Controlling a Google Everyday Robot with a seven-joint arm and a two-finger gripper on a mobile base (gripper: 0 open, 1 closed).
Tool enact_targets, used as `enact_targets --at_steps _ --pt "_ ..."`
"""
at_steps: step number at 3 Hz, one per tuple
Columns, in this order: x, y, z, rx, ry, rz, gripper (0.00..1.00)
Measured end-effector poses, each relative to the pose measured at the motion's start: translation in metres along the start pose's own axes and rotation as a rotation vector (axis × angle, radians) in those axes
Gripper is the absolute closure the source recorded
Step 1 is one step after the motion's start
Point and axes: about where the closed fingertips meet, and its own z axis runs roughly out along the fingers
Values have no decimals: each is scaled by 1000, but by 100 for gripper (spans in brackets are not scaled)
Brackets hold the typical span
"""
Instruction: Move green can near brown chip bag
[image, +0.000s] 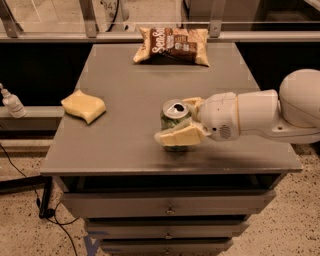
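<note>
Camera view: we see the tool (176, 122) pinching the upright green can (175, 108) at the front of the surface (125, 85); the brown chip bag (172, 46) lies well apart, straight toward the far edge.

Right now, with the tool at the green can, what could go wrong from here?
The tool sits around the small green aluminium can near the front edge of the grey table; a nudge could knock it off. The can's top looks opened, so tilting may spill. The crinkly brown chip bag lies at the far edge: a long carry where a weak hold could slip.
</note>
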Motion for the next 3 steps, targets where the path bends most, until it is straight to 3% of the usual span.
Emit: enact_targets --at_steps 1,2,3 --pt "-7 -34 -31 80 15 -16 86" --pt "-28 -71 -87 203 73 -41 100" --pt "-34 -81 -103 240 77 -47 100"
